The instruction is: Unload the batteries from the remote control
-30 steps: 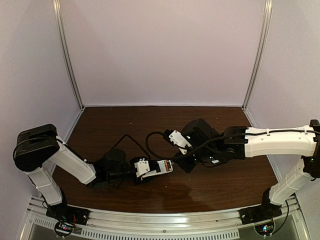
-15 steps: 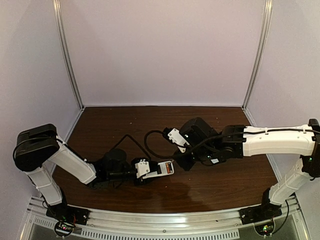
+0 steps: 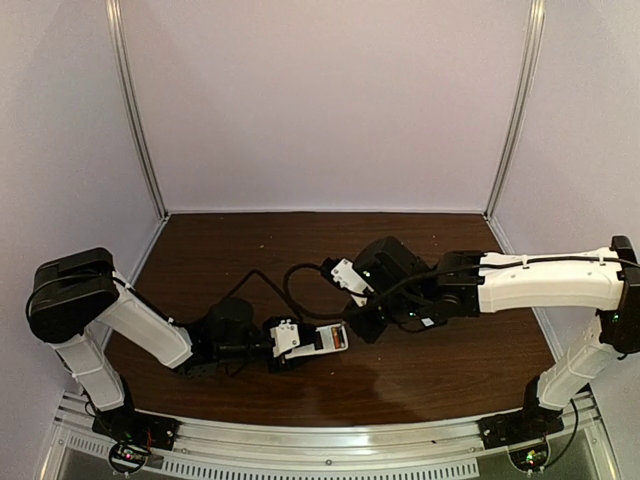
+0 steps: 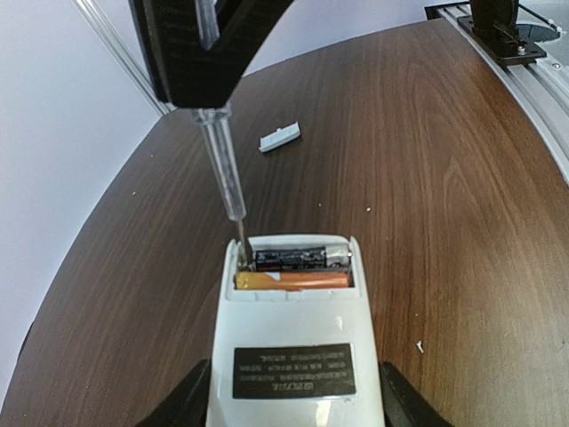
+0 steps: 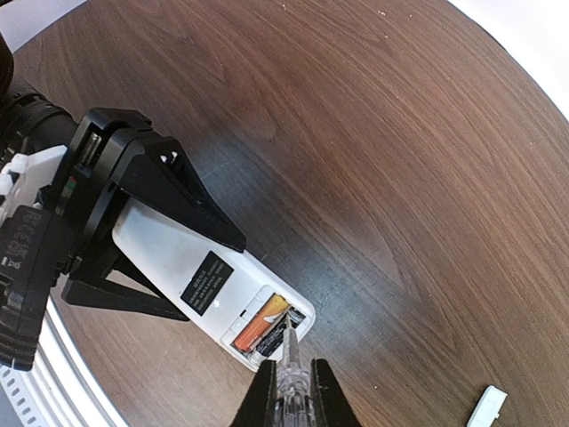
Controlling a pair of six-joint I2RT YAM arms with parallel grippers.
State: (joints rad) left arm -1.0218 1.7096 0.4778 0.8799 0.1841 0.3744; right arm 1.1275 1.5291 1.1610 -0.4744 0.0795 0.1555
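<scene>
The surface is dark wood grain with a soft sheen. The remote control is smooth white plastic. The screwdriver is clear plastic with a metal tip. My fingers are matt black plastic.

White remote control, black label with pale print; in its bay a black battery with silvery end and an orange battery. Also shown: screwdriver — clear handle, silvery shaft. Dark brown, wood-grained surface; white plastic piece.
</scene>
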